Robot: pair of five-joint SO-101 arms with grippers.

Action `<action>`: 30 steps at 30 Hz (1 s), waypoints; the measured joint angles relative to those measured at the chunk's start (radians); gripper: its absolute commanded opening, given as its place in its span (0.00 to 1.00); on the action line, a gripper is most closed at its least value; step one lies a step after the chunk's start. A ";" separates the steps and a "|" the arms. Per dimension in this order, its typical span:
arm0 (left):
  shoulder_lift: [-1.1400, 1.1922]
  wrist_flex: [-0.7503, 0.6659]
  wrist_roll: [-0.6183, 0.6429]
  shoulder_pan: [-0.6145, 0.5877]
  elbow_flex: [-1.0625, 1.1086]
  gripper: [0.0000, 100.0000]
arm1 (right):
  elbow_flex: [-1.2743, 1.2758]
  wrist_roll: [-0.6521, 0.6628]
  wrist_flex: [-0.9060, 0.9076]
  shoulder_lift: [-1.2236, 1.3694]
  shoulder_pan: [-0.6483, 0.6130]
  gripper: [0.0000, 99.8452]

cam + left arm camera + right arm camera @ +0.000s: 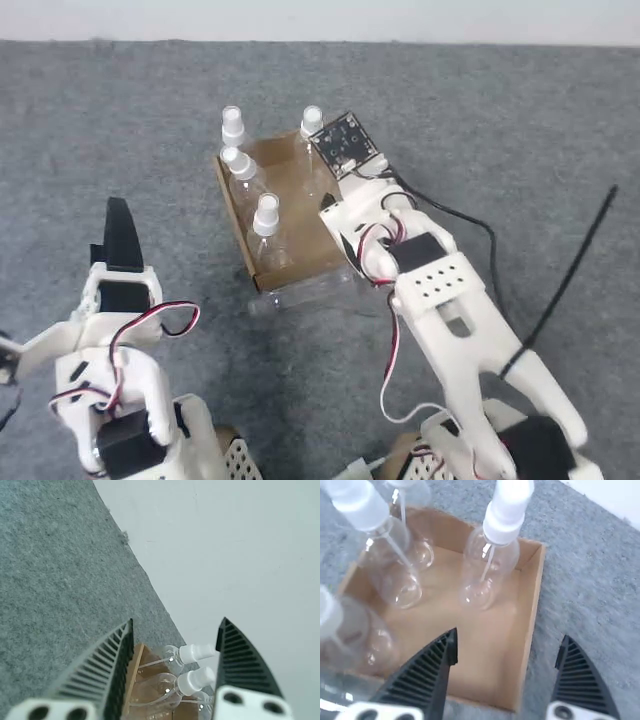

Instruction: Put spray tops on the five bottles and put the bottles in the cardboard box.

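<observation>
**Item: spray bottles, clear plastic, five.**
- Four stand upright in the cardboard box (233, 215) at mid-table, each with a white spray top (267, 215) fitted. Two are at the far left, one at the far right (311, 122), one at the near left corner.
- The fifth bottle (300, 292) lies on its side on the grey table (500, 110), just beside the near wall of the box. Whether it has a top I cannot tell.

**Handling (judged).**
- Empty, so light and easily tipped.
- Thin, smooth walls will likely flex and slip under a hard squeeze.
- The round body would roll if nudged.
- Best hold: across the body just below the shoulder, or at the neck under the top.

**Right tool** (509, 637): jaws spread wide, grasping nothing, poised over the right side of the box above bare cardboard floor.

**Left tool** (177, 622): jaws wide apart and empty, well to the left of the box.
</observation>
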 measured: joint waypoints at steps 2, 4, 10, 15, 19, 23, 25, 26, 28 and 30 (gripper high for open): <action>0.000 0.000 0.000 0.000 0.000 0.25 | 0.000 0.044 0.051 -0.028 0.000 0.26; 0.000 0.000 0.000 0.000 0.000 0.25 | 0.000 0.081 0.101 -0.064 0.000 0.26; 0.000 0.000 0.000 0.000 0.000 0.25 | -0.014 0.170 0.347 -0.187 0.000 0.26; 0.000 0.000 0.000 0.000 0.000 0.25 | -0.040 0.222 0.542 -0.299 -0.002 0.26; 0.000 0.000 0.000 0.000 0.000 0.25 | -0.040 0.236 0.654 -0.359 -0.006 0.26; 0.000 0.000 0.000 0.000 0.000 0.25 | -0.040 0.258 0.766 -0.407 -0.054 0.26; 0.000 0.000 0.000 0.000 0.000 0.25 | -0.040 0.270 0.821 -0.428 -0.071 0.26; 0.000 0.000 0.000 0.000 0.000 0.25 | -0.040 0.276 0.847 -0.439 -0.084 0.26; 0.000 0.000 0.000 0.000 0.000 0.25 | -0.041 0.281 0.899 -0.459 -0.115 0.26; 0.000 0.000 0.000 0.000 0.000 0.25 | -0.041 0.281 0.950 -0.476 -0.146 0.26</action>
